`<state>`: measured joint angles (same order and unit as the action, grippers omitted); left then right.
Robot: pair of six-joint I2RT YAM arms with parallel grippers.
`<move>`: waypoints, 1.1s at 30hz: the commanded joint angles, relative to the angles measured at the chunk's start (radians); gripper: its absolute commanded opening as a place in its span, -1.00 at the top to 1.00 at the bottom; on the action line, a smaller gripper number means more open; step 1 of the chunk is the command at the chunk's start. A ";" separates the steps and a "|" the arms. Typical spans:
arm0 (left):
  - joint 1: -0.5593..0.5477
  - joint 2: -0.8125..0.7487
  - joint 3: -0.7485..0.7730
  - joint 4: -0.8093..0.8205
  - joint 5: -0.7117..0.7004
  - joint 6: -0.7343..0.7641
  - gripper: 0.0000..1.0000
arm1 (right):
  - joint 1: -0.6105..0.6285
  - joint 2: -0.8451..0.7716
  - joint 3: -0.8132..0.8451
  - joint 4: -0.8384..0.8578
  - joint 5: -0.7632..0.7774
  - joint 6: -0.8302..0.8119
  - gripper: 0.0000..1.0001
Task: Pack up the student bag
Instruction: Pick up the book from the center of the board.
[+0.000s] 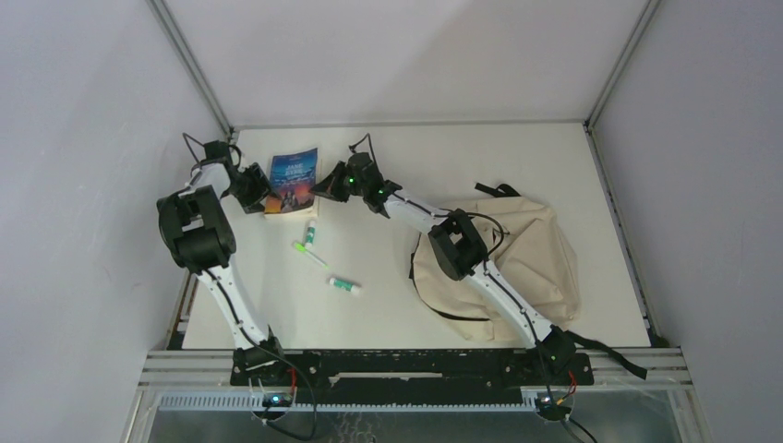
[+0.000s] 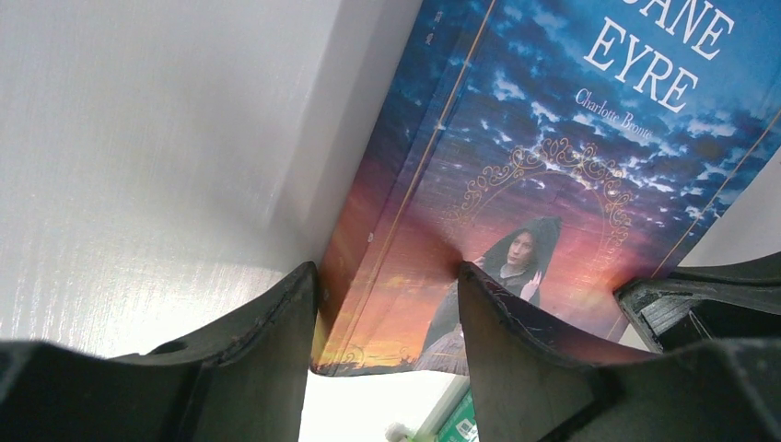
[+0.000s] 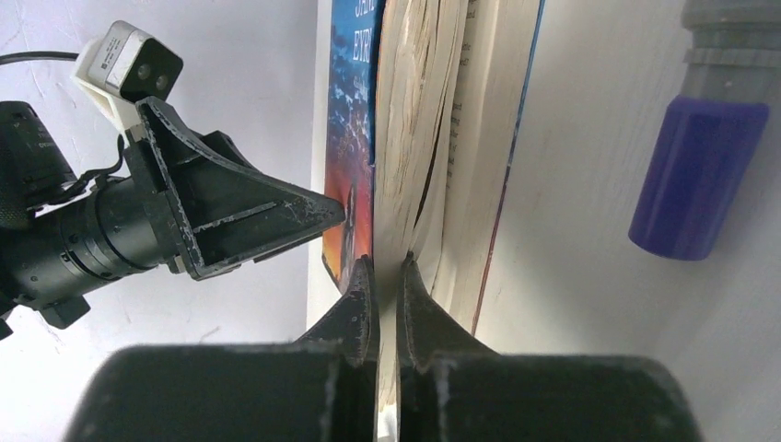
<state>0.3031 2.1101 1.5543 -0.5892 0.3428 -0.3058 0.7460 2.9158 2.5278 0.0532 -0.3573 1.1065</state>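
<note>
So from the top camera we've got the student bag [image 1: 531, 263] slumped on the right side of the table [image 1: 517, 157]. The right arm's forearm crosses over its near-left part. It sits well apart from the book [image 1: 293, 182], which is at the far left-centre. Near the book, on our side of it, lie a green-tipped pen [image 1: 309, 251] and two green-and-white sticks [image 1: 344, 286], all loose on the tabletop. The left gripper [image 1: 257, 192] is at the book's left edge and the right gripper [image 1: 323, 185] at its right edge, so the book is boxed in from both sides.

On the left wrist cam the "Jane Eyre" cover [image 2: 553, 184] fills most of the frame. The left gripper [image 2: 387, 272] has its jaws clearly apart. The book's corner sits between them, the spine edge is against one finger and the other finger lies over the cover. It looks to be gripping the book there. A finger of the right gripper [image 2: 700, 304] pokes in from the right.

On the right wrist cam the book's page edges [image 3: 433, 138] fan out right in front of us. The right gripper [image 3: 382, 262] is pinched almost fully together, on what looks like a thin sheaf of the book's pages. The left gripper's tip [image 3: 327, 212] touches the cover. A purple-capped marker [image 3: 695, 175] lies off to the right, apart from the book.
</note>
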 commanded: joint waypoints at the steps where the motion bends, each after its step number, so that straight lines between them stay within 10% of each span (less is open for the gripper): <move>1: -0.065 -0.044 0.021 0.004 0.058 -0.007 -0.20 | 0.070 -0.075 0.034 0.000 -0.108 -0.038 1.00; 33: 0.023 -0.371 -0.124 0.039 -0.023 -0.066 -0.24 | 0.035 -0.284 -0.027 0.309 -0.175 -0.109 1.00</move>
<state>0.3119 1.8305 1.4475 -0.5858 0.3000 -0.3454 0.8001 2.8067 2.4695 0.1677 -0.4999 1.0107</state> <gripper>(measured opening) 0.616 0.030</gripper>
